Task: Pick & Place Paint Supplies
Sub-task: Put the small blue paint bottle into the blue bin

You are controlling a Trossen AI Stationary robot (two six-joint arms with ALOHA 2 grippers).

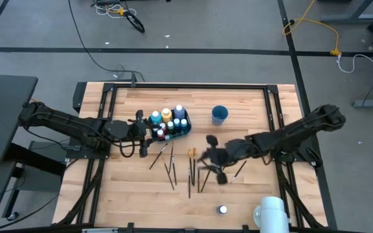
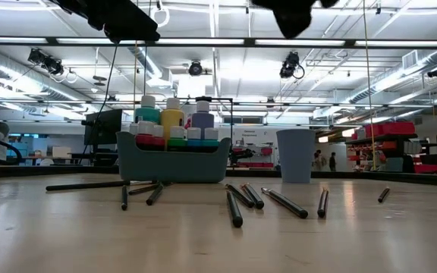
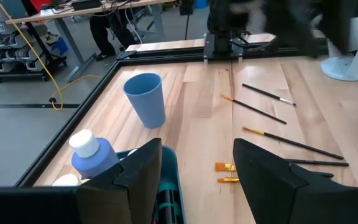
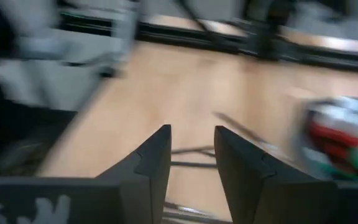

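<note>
From straight overhead, the left gripper (image 1: 142, 131) sits right at the end of the teal bin (image 1: 185, 129), which is packed with white-capped paint bottles (image 1: 166, 115), and its fingers look spread with nothing in them. The right gripper (image 1: 214, 160) hangs over the loose paintbrushes (image 1: 191, 169) scattered on the wood, well apart from the bin, with the blue cup (image 1: 219, 115) off past it toward the far edge. Down at table level both arms are just dark shapes up top; the bin (image 2: 174, 162) with its bottles (image 2: 171, 115) stands mid-table, brushes (image 2: 284, 202) lying in front and the cup (image 2: 295, 155) beside it. From the left wrist, the two fingers (image 3: 143, 169) stand wide apart and empty, a blue bottle (image 3: 96, 155) just beside one, cup (image 3: 146, 99) and brushes (image 3: 255, 108) ahead. From the right wrist, everything's smeared, but the fingers (image 4: 151, 158) stand partly apart, gripping nothing I can make out, brushes (image 4: 191, 151) on the wood past them.
</note>
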